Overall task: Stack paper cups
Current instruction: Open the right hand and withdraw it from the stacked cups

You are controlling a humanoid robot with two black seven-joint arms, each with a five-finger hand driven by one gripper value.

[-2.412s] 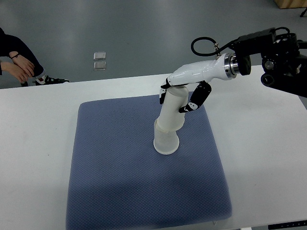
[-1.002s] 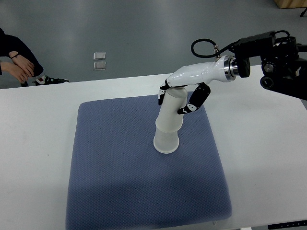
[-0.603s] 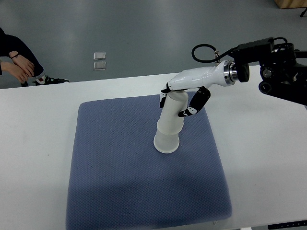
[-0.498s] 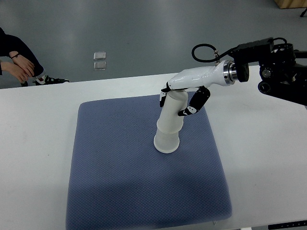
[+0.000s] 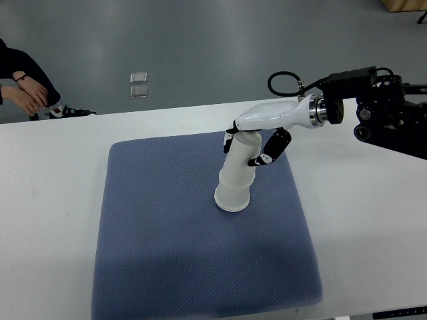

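At the far left edge a person (image 5: 20, 90) in dark clothing sits beyond the counter (image 5: 53, 187), hands together, with a shoe showing on the grey floor (image 5: 200, 47). Two small pale squares (image 5: 139, 84) lie on that floor farther right. The white counter carries a blue-grey mat (image 5: 167, 253) that covers its middle. On the mat, right of its centre and toward its far edge, stands a stack of white paper cups (image 5: 235, 181), mouths down, the wide rim resting on the fabric and the stack leaning toward the upper right. The right hand (image 5: 257, 137) grips the top cup of the stack: its dark-tipped fingers (image 5: 268, 152) curl around the cup's upper part from both sides. Its white forearm runs right to a black arm (image 5: 387, 113) entering from the right edge.
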